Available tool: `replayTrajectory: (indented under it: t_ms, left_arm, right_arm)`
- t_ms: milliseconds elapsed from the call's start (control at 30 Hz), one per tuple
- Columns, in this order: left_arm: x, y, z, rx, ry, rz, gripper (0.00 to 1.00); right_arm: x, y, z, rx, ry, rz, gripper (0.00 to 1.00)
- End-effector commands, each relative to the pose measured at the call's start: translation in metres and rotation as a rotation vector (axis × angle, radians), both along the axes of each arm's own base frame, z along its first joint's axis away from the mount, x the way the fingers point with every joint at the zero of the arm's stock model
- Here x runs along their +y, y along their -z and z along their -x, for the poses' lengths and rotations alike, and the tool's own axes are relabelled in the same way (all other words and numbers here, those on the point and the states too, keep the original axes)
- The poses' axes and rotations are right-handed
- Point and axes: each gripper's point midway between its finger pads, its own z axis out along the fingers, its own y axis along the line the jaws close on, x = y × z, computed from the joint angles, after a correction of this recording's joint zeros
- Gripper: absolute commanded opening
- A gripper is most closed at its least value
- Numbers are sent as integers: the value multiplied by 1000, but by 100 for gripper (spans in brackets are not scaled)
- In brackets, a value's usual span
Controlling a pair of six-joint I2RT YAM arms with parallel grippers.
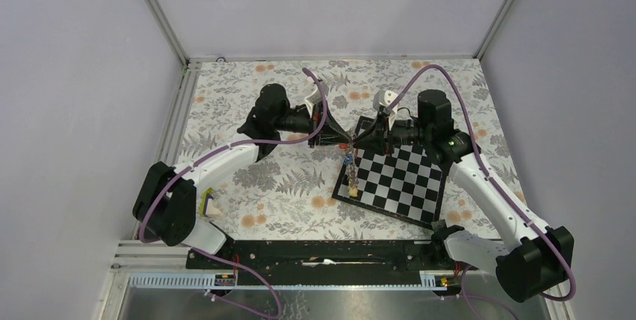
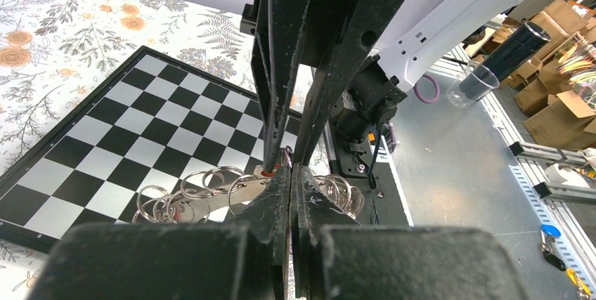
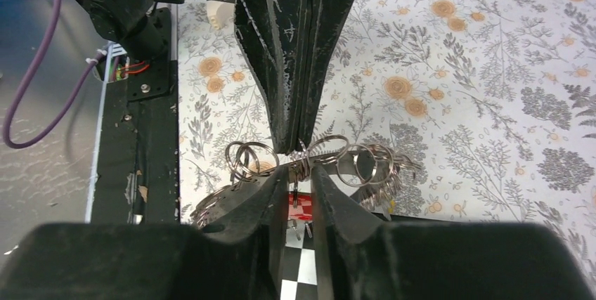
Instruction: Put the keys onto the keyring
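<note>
two grippers are met tip to tip above the far left corner of the chessboard [image 1: 405,177], and the keyring [image 3: 376,171] is held in the air between them. the left gripper [image 2: 290,172] is seen with its fingers pressed together, pinched on the keyring's rim. the right gripper [image 3: 299,173] is drawn in to a narrow slot with a thin strip of metal in it. this strip is judged to be the same rim, though that cannot be told for sure.

much could go wrong from here. if either pinch were loosened too early, the keyring could swing or drop onto the chessboard's corner, or past its edge onto the flowered cloth. if the arms were drawn apart while both pinches hold, the keyring could be twisted or jerked free. the fingertips of the two grippers are almost touching, so a small sideways error could knock them together. the small rings [image 2: 176,198] are bunched and overlapped, and a key could be snagged or threaded through the wrong loop.

the keyring is seen as a curved dark grey band, crowded with silver small rings on both sides of the pinch. the keys [image 1: 347,160] hang below it as coloured specks over the chessboard's left edge. one red key head [image 3: 299,206] is seen just under the right fingers.
</note>
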Motion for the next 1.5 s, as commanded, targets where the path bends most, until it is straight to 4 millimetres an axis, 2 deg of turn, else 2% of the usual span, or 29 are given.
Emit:
replayTrajectory:
  t_ms: [0, 100, 133, 300, 433, 533, 633, 800, 967, 1233, 1300, 1467]
  left_arm:
    - [4, -25, 6, -103, 28, 74, 0]
    - [4, -25, 6, -106, 27, 74, 0]
    - [4, -24, 6, -110, 27, 73, 0]
    - [3, -18, -2, -150, 4, 31, 1]
    - [2, -9, -15, -203, -31, -45, 24]
    - [1, -7, -19, -229, -30, -68, 36]
    - [0, -6, -20, -239, -26, -76, 43]
    - [-6, 3, -15, -269, 1, -106, 47]
    - [-12, 8, -15, -272, 5, -126, 46]
    - [-14, 11, -15, -259, 14, -133, 16]
    - [-14, 11, -15, -256, 16, -133, 15]
    - [-14, 9, -15, -249, 12, -132, 26]
  right_arm:
    - [2, -10, 5, -27, -35, -37, 19]
    - [2, -11, 5, -30, -34, -37, 2]
    - [2, -11, 4, -32, -32, -37, 0]
    - [-1, -11, -1, -36, -2, -11, 0]
    - [-2, -9, -5, -23, 18, 21, 0]
    - [-1, -6, -7, -15, 26, 45, 0]
    - [0, -3, -8, -4, 26, 75, 0]
    - [4, -3, -10, 3, 25, 90, 0]
    - [6, -1, -10, 4, 25, 100, 0]
    - [6, 6, -8, 8, 24, 109, 0]
    - [5, 7, -7, 8, 23, 111, 0]
    - [5, 10, -7, 7, 27, 114, 0]
